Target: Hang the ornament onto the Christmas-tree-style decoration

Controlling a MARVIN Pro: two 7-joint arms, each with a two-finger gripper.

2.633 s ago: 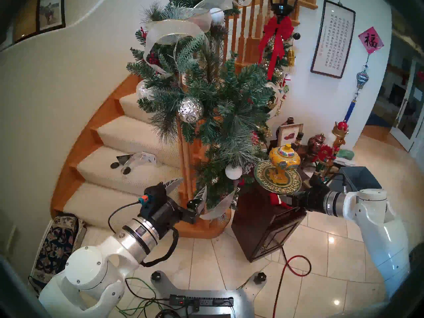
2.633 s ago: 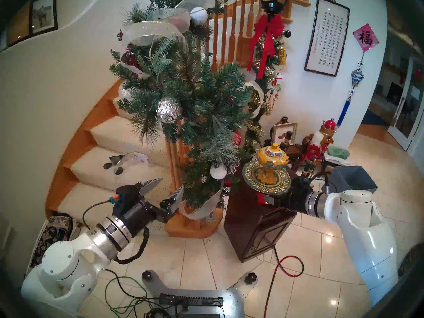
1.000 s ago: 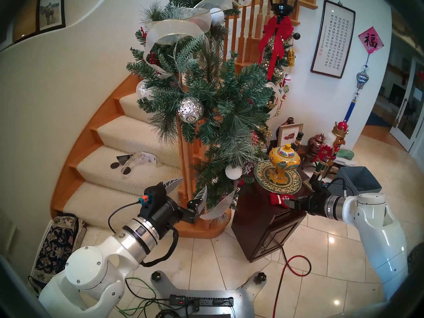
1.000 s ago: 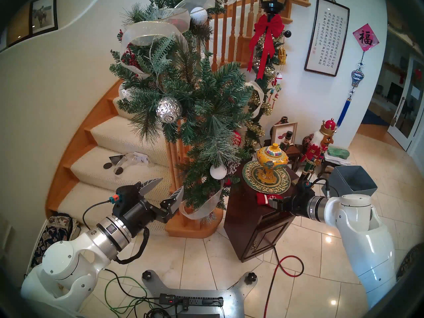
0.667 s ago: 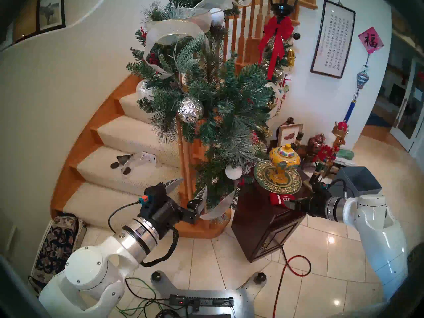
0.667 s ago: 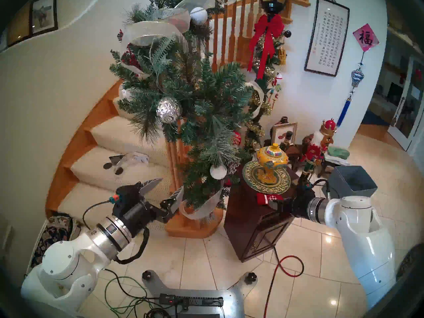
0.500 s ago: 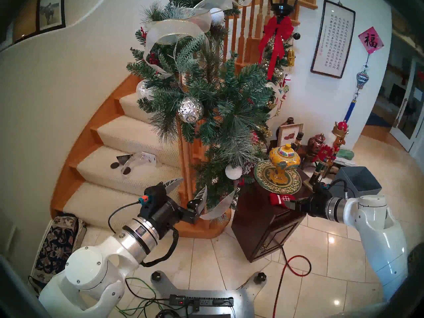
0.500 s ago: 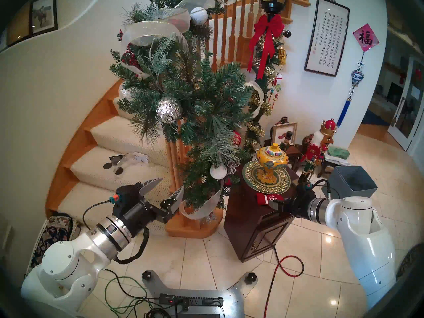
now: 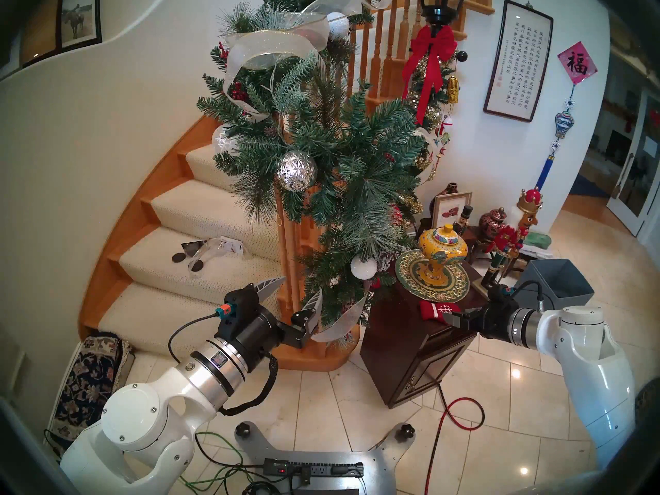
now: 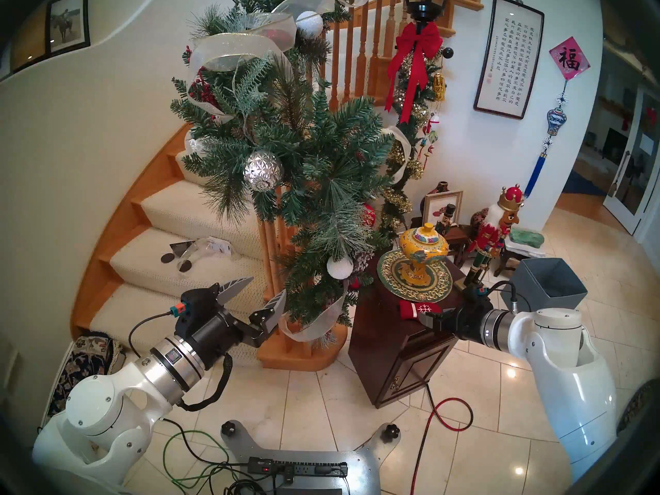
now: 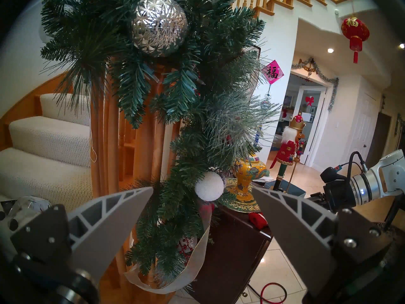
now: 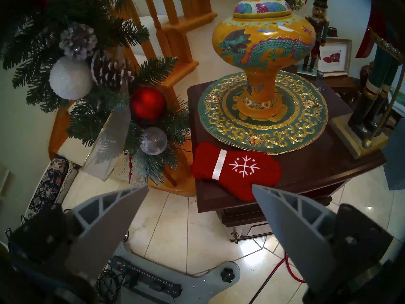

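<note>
The pine garland point(image 9: 335, 169) is hanging down the wooden stair post, needles crowding the left gripper point(image 11: 201, 196), whose fingers are standing wide open and empty at its lower branches. The dark cabinet surface point(image 12: 306, 169) beside it is carrying a yellow vase point(image 12: 263, 44) on a round mat — close quarters. The right gripper point(image 12: 199, 191) is hovering with fingers spread, gripping nothing, just short of the red mitten point(image 12: 238, 169) lying flat near the surface's front edge. Risk: soft flat felt — fingers closing may skid it over the edge, or clip the mat.
</note>
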